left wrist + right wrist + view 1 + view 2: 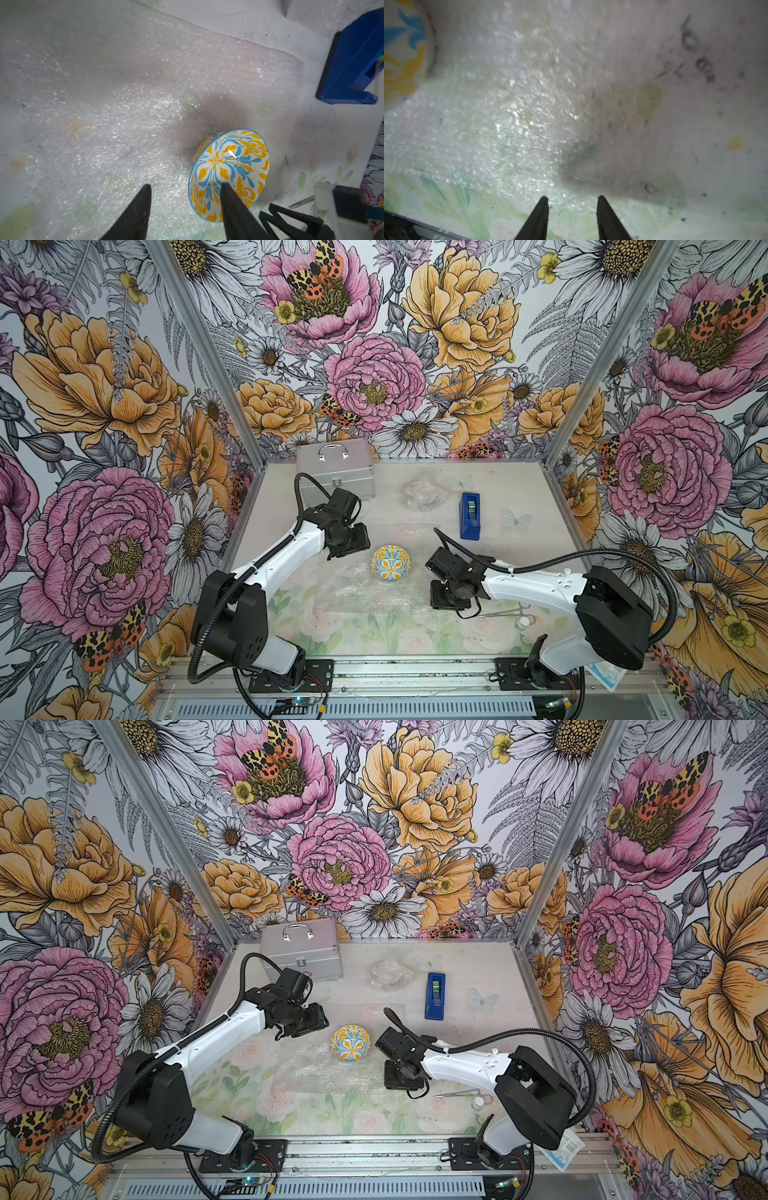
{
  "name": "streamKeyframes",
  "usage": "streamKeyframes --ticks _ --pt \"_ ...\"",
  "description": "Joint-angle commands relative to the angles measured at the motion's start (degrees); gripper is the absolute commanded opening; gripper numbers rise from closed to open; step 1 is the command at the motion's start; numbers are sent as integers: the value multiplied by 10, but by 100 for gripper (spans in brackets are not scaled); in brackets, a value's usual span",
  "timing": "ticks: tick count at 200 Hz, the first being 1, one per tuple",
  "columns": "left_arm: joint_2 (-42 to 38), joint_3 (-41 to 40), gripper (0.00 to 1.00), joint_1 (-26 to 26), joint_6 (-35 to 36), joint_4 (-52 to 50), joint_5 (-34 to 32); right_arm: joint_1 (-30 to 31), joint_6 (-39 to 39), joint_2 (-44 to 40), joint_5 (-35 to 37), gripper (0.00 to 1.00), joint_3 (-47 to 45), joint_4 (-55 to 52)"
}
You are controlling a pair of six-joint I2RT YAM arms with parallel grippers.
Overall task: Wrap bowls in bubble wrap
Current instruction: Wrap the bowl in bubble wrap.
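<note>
step: bowl [228, 162] lies bare on bubble wrap [124, 104], beside one left-gripper [186, 186] finger | fingers: left and right gripper [572, 198] half-parted, empty | next: probably pinch wrap edge, fold over bowl

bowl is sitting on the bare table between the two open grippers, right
Not quite. The bowl sits on the bubble wrap sheet, not on the bare table, as the left wrist view shows. The rest holds: it lies between the left gripper and the right gripper, both open.
</note>
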Motion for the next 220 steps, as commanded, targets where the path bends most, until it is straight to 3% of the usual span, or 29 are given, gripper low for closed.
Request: streamKeyframes --ticks 1,37,80,122,151,191,220 --pt "-26 -9 54 8 -24 66 34 0 38 -1 31 43 7 -53" --pt "-40 -4 54 14 -21 69 21 2 48 -19 40 47 -5 -80" --pt "-40 -29 52 18 -35 103 50 -31 -4 32 23 47 35 -50" --pt "-58 -39 52 9 -22 109 56 -34 -7 66 9 28 46 -31" --pt "-69 -47 52 -20 -27 120 43 -32 -6 33 14 0 44 -27" --pt "-96 -42 54 -102 -1 128 1 -36 -30 -48 -16 0 96 -10" --pt "-121 -54 58 -133 10 144 -12 -53 -69 10 -72 0 208 16"
